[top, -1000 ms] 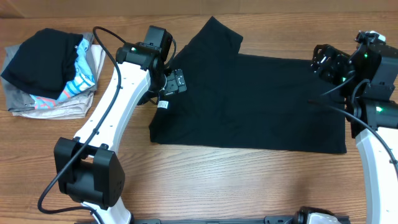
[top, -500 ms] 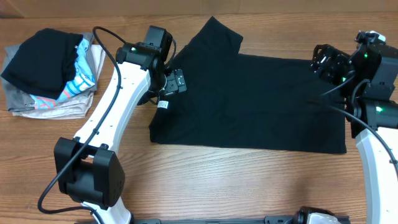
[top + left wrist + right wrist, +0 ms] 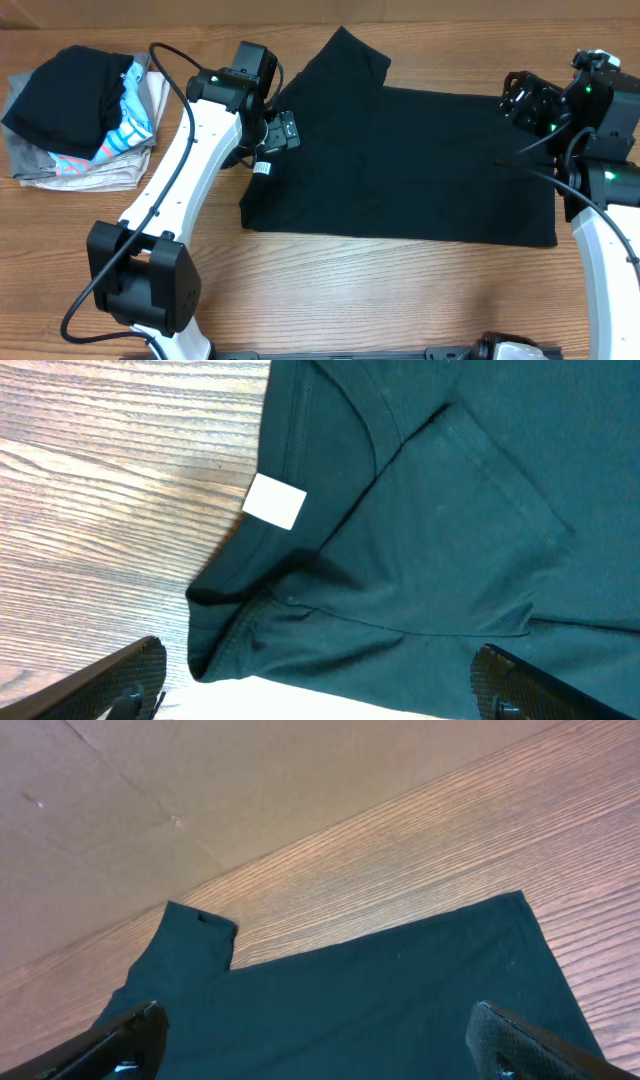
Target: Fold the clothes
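under the left gripper's [image 3: 283, 131] wide-parted jaws lay the collar of the black t-shirt [image 3: 400, 165], its square white label [image 3: 274, 501] just beside the ribbed neck seam; the right gripper [image 3: 522, 100] hung equally agape by the opposite hem corner, holding nothing. the shirt lay flat mid-table, seemingly doubled lengthwise (one sleeve poking out). pinching both layers at each end together would likely serve best, since soft, limp jersey slips on the smooth wood-grain table [image 3: 350, 290].

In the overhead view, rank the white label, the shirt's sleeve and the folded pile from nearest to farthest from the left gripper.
From the left gripper:
1. white label, just below it in the picture.
2. sleeve, up and to the right.
3. folded pile, far left on the table.
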You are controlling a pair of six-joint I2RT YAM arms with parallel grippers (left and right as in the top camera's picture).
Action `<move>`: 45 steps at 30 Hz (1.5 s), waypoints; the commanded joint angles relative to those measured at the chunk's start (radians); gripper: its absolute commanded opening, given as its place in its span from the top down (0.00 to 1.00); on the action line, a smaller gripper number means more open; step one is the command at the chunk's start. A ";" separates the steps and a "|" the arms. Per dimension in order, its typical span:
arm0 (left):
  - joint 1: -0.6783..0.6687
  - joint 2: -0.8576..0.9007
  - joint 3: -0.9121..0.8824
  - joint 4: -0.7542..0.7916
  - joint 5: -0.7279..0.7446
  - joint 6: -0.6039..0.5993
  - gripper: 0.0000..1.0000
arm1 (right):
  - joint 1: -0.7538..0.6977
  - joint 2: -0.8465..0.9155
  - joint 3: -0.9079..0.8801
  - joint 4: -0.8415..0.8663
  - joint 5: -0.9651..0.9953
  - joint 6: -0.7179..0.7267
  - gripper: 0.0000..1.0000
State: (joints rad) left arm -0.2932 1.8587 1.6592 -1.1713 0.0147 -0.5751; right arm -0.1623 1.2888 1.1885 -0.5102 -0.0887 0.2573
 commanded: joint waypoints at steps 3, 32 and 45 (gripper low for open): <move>0.003 0.005 0.001 0.001 0.004 -0.001 0.00 | -0.002 0.003 0.003 0.005 0.002 -0.002 0.00; 0.003 0.005 0.001 0.063 0.030 0.005 0.00 | -0.002 0.003 0.003 0.005 0.002 -0.002 0.00; 0.005 0.005 0.084 0.156 0.352 0.255 0.00 | -0.002 0.003 0.003 -0.040 -0.024 0.005 0.00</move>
State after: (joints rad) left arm -0.2932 1.8591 1.6691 -1.0142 0.2985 -0.3820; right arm -0.1623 1.2888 1.1885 -0.5320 -0.1017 0.2588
